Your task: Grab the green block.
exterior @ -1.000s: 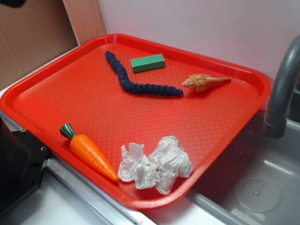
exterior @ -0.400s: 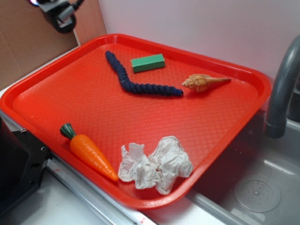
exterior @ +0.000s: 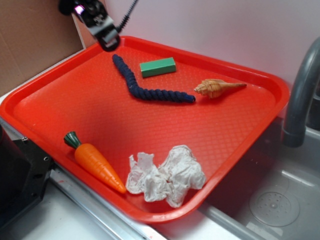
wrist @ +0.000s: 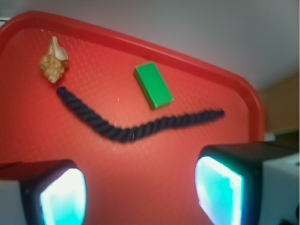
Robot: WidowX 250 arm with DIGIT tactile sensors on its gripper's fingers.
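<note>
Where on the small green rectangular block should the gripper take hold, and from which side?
Probably from above, closing across the two long side faces of the small green rectangular block at mid-length. It lies flat on the red plastic tray, its narrow width suits the open gripper, and the dark blue braided rope lies close by without touching.

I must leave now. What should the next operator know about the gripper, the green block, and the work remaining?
Gripper: open, empty, above the tray's far left corner.
Green block: flat on the tray near the far rim, beside the dark rope, not touching it.
Done: no grasp yet, the block is untouched.
Left: bring the gripper over the block, lower, close, lift. The rope lies close, so descend carefully.
</note>
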